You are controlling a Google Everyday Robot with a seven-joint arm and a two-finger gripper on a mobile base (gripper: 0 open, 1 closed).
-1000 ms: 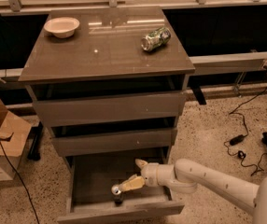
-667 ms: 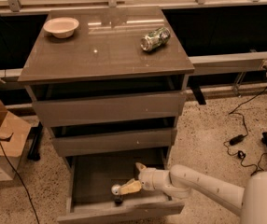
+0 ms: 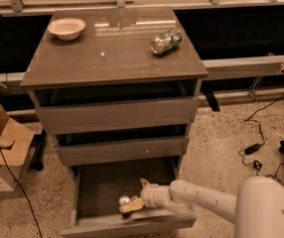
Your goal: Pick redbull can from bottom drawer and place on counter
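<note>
The bottom drawer [image 3: 87, 192] is pulled out. The redbull can [image 3: 124, 200] stands in it near the front, and only its shiny silver top shows. My gripper [image 3: 134, 195] is down inside the drawer, reaching in from the right. It is open, with one tan finger [image 3: 132, 206] right beside the can and the other [image 3: 143, 183] behind it, apart from the can. The counter [image 3: 112, 53] is the glossy top of the cabinet, above the two shallower drawers.
A dented green-and-white can [image 3: 166, 40] lies on the counter at the right and a pale bowl [image 3: 66, 28] at its back left. A cardboard box [image 3: 3, 152] stands on the floor at the left. Cables [image 3: 253, 148] lie on the floor at the right.
My arm has dropped lower and come in over the drawer's front right corner. The gripper has stayed open next to the can.
</note>
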